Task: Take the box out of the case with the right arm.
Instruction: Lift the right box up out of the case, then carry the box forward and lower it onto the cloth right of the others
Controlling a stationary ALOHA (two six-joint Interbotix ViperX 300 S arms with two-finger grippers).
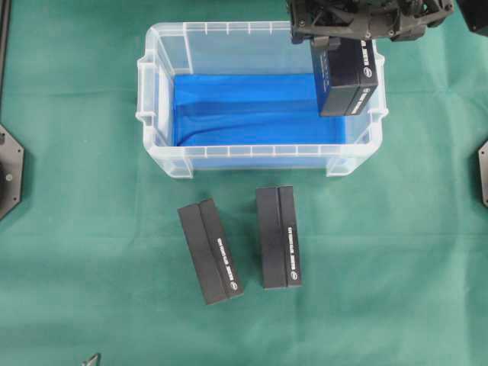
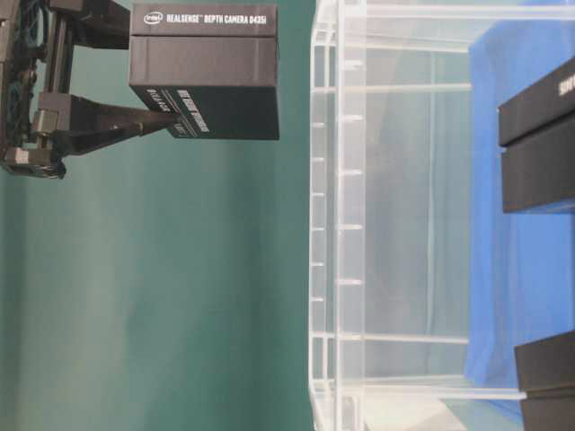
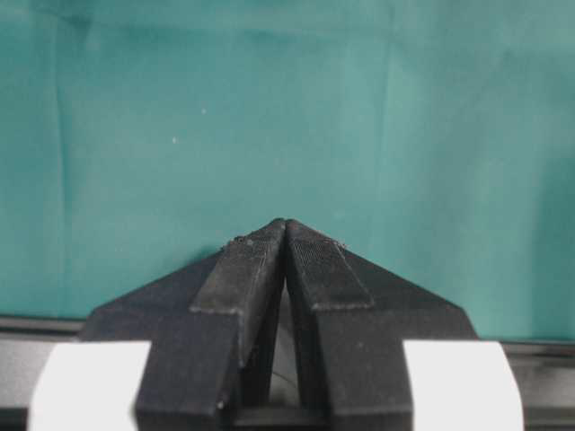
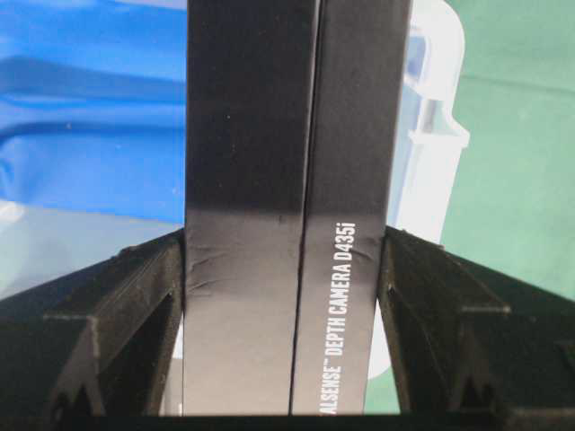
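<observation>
The black box with white "DEPTH CAMERA D435i" lettering hangs over the back right corner of the clear case, whose floor is blue. My right gripper is shut on the box, one black lattice finger on each long side. In the sideways table-level view the box and the right gripper are clear of the case rim. Nothing else lies in the case. In its wrist view my left gripper is shut on nothing, over bare green cloth.
Two more black boxes lie side by side on the green cloth in front of the case. Black arm base plates sit at the left edge and right edge.
</observation>
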